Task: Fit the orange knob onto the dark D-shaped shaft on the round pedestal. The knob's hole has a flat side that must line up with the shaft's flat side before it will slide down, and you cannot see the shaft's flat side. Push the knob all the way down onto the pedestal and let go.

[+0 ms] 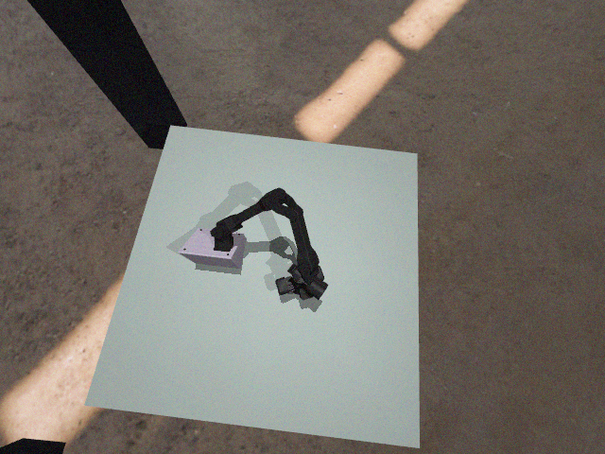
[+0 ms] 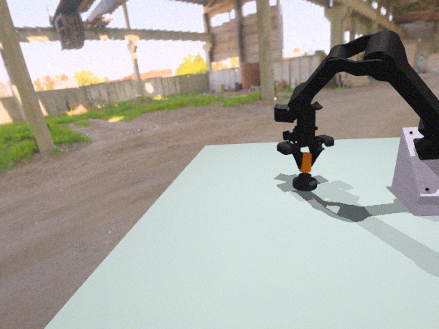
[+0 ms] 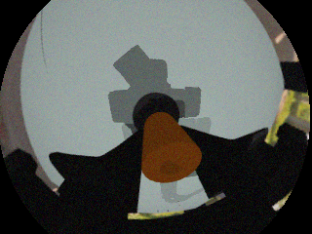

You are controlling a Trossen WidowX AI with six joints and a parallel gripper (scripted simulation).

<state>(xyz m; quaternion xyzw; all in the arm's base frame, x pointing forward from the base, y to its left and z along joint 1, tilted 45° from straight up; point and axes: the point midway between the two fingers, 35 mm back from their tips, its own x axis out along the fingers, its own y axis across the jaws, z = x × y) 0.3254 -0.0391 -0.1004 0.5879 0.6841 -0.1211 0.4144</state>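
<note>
Right of centre in the exterior view, the gripper [image 1: 298, 288] [image 2: 305, 166] [image 3: 162, 131] grips the orange knob [image 2: 306, 162] [image 3: 171, 148], upright just above the dark pedestal [image 2: 304, 183] [image 3: 146, 108]. Picking up looks done; lining up, pushing down and letting go remain.

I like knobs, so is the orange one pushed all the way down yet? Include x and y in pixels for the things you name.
No: the orange knob [image 2: 306, 162] [image 3: 168, 151] sits above the round black pedestal [image 2: 304, 184] [image 3: 141, 109], its bottom well clear.

The tool [image 1: 302, 291] [image 2: 304, 164] [image 3: 162, 131] points downward below the bent arm [image 1: 303, 235] [image 2: 393, 58], fingers partly closed.
</note>
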